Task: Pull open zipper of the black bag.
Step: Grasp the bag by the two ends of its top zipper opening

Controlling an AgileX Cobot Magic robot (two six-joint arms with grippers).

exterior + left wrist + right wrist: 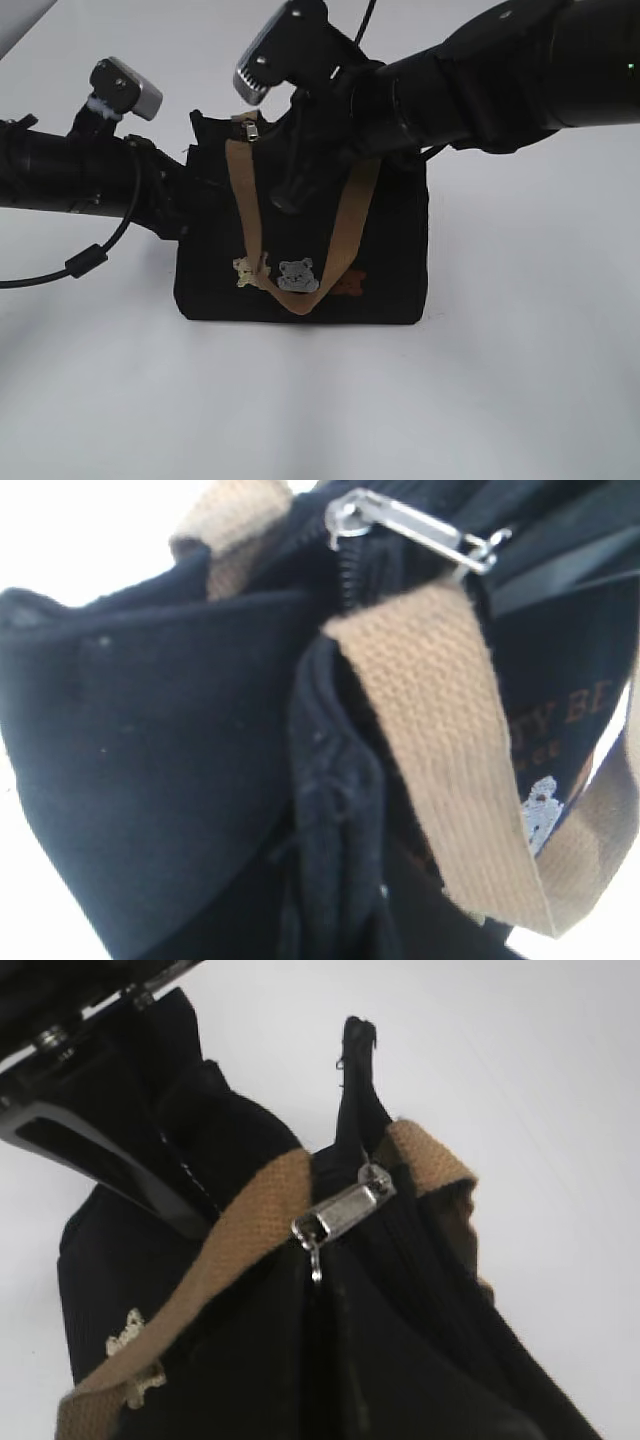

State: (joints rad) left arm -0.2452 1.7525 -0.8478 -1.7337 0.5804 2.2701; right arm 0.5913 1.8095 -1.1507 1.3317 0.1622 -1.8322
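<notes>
A: Start at the right gripper [290,195]. Its jaws are drawn right together over the top of the small boxy black fabric bag [300,270], and they grip the end of the silver metal zipper pull [345,1210]. In the right wrist view the pull is drawn out toward the closed fingertips, which hold its end, with one black finger [110,1165] off to the side of it.

B: So clenched, probably on the end of the pull?

A: That's my reading. The pull sits at the bag's left end, just beside where the tan webbing handle [245,200] crosses the top edge.

B: And the left gripper [185,205]?

A: Pressed against the bag's left end. Its jaws stand narrow and dark cloth fills the left wrist view, so it seems to pinch the fabric there, though the fingertips themselves are hidden.

B: How should the pull go?

A: I'd keep the right jaws closed firmly on the metal tab, clear of the webbing, then draw straight along the teeth toward the bag's right end. The left side should hold the fabric taut so the bag, standing on the white table [520,380], doesn't slide or tip.
</notes>
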